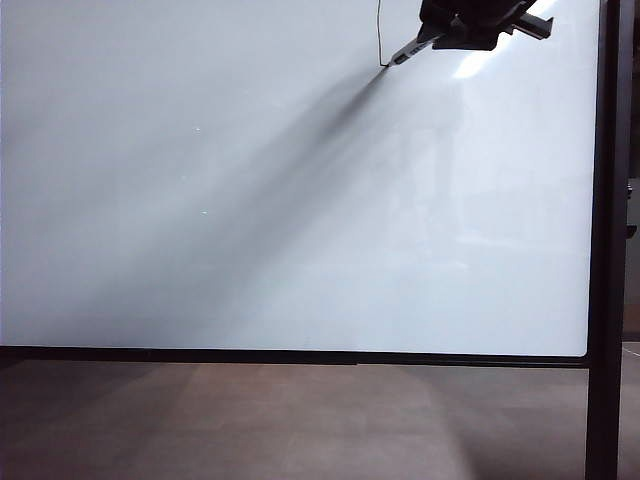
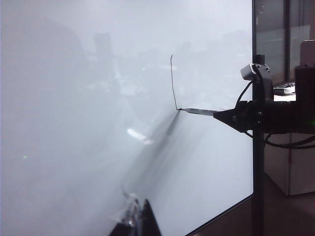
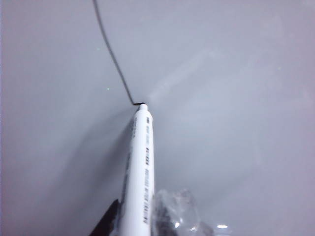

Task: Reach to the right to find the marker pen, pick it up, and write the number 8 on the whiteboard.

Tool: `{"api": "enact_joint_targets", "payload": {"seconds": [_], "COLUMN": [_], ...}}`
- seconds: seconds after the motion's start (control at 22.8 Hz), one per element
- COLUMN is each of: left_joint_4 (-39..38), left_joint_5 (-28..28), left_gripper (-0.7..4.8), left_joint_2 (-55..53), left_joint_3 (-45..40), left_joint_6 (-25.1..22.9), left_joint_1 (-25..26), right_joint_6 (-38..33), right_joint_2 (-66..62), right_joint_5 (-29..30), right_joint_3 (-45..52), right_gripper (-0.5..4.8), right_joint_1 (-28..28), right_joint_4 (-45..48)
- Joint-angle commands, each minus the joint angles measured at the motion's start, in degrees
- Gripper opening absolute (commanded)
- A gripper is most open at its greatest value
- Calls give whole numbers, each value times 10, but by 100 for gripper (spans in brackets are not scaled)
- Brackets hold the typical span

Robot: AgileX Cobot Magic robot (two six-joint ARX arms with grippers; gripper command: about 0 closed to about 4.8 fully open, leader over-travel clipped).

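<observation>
Whiteboard (image 1: 250, 220): upright, black frame. 
Right gripper (image 1: 440, 35): near the board's upper right, fingers clamped narrow on the marker pen (image 3: 140, 167). 
Pen tip: touching the board at the lower end of one thin black stroke (image 2: 173, 83). 
Left gripper (image 2: 140, 219): low, off the board; fingers shut, empty.

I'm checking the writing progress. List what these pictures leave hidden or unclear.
- Top of the black stroke: cut off by the exterior view's upper edge.
- Right end effector: only partly inside the exterior view; its fingers are cropped in the right wrist view, where the marker pen fills the foreground.
- Left end effector: just its tips show at the left wrist view's edge.
- Marker label: too blurred to read.
</observation>
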State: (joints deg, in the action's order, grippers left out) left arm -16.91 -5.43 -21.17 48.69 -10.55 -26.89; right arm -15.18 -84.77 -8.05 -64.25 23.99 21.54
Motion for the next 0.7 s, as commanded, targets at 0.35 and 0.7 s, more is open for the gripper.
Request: {"api": "enact_joint_targets", "payload": {"seconds": [0.35, 0.7], "left_joint_4": [7, 7], "left_joint_5": [-2, -2], "left_gripper": [-5, -5], "left_joint_2": [0, 0], "left_joint_3": [2, 2], "left_joint_6": [0, 0], "left_joint_1": [0, 0], "right_joint_6": [-2, -2], "right_joint_2": [24, 54], "right_joint_5": [-64, -50], "right_joint_3": [5, 27], "right_gripper": [-5, -5], "right_joint_1": [-52, -73], "right_joint_4": [-13, -16]}}
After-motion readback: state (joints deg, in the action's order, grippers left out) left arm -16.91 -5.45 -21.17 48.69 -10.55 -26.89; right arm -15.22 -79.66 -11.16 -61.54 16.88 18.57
